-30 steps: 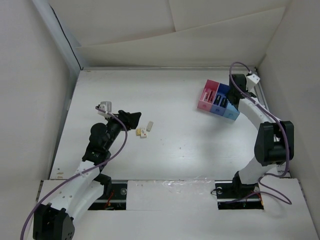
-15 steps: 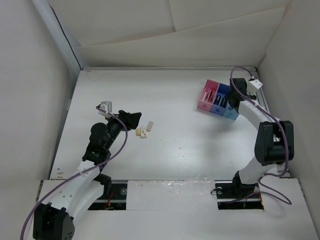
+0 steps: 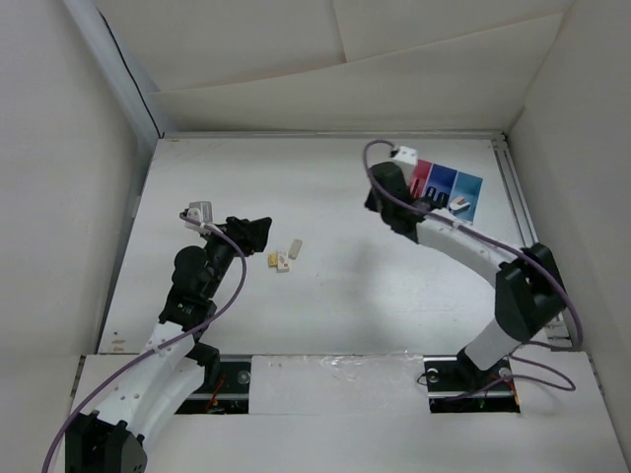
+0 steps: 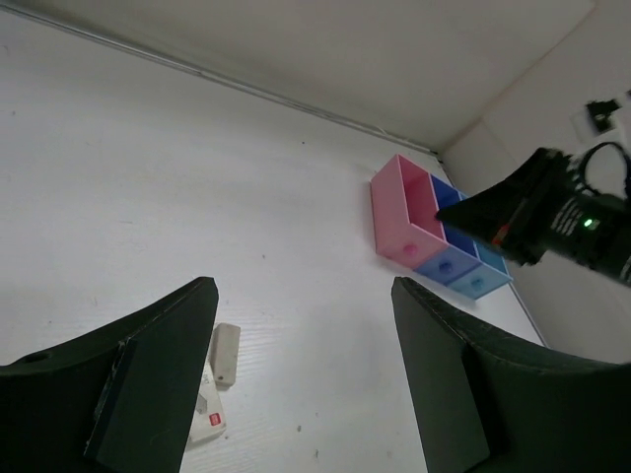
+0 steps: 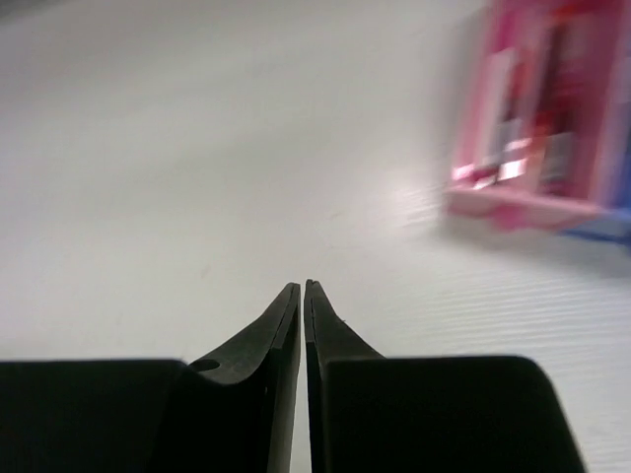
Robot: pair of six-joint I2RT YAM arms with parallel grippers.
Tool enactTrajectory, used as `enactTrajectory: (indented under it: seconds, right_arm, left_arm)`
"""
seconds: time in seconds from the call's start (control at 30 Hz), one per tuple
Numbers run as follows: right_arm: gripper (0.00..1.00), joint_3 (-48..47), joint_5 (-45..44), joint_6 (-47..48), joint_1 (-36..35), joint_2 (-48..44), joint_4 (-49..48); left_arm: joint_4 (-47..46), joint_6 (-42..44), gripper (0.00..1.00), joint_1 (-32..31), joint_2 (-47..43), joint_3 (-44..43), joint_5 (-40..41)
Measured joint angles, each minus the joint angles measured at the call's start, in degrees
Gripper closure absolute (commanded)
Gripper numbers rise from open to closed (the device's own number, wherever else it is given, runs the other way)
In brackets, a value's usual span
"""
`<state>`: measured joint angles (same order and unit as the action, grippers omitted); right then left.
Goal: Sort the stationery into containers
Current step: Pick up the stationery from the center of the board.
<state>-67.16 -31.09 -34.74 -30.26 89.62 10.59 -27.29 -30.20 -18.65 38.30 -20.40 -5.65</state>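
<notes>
The containers are a pink, dark blue and light blue tray at the back right, also in the left wrist view. Dark sticks lie in the pink bin, and a pale piece is in the light blue one. Small cream erasers lie left of centre, with one beside my left finger. My left gripper is open just left of them, nothing between its fingers. My right gripper is shut and empty, left of the tray, its tips above bare table.
White walls enclose the table on three sides. The left wall runs close to my left arm. A rail lies along the right edge behind the tray. The right arm's cable loops over the tray's left side.
My right arm has swung left from over the tray's right end to its left side, jaws now shut. The tray has not moved. My left arm has barely moved.
</notes>
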Motion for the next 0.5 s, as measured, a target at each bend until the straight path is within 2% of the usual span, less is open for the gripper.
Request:
enactTrajectory:
  seconds: [0.03,0.1,0.23,0.37,0.5]
  right_arm:
    - [0.89,-1.0,1.6,0.4,-2.8,2.0,-0.3]
    - [0.82,-3.1,4.9,0.9,-8.1,6.6,-0.6]
    - [0.52,-6.6,8.3,1.3,-16.0,15.9,0.1]
    - [0.35,-11.0,11.6,1.0,-21.4,23.5,1.6]
    - [0.32,-14.7,13.7,-0.1,-22.7,27.7,2.3]
  left_arm:
    - [0.2,0.0,0.31,0.0,-0.5,0.0,0.5]
    - [0.3,0.0,0.31,0.0,-1.1,0.0,1.5]
    - [0.9,0.0,0.31,0.0,-1.7,0.0,2.8]
    - [1.4,0.0,0.31,0.0,-1.6,0.0,3.2]
    - [1.7,0.0,0.31,0.0,-1.6,0.0,3.3]
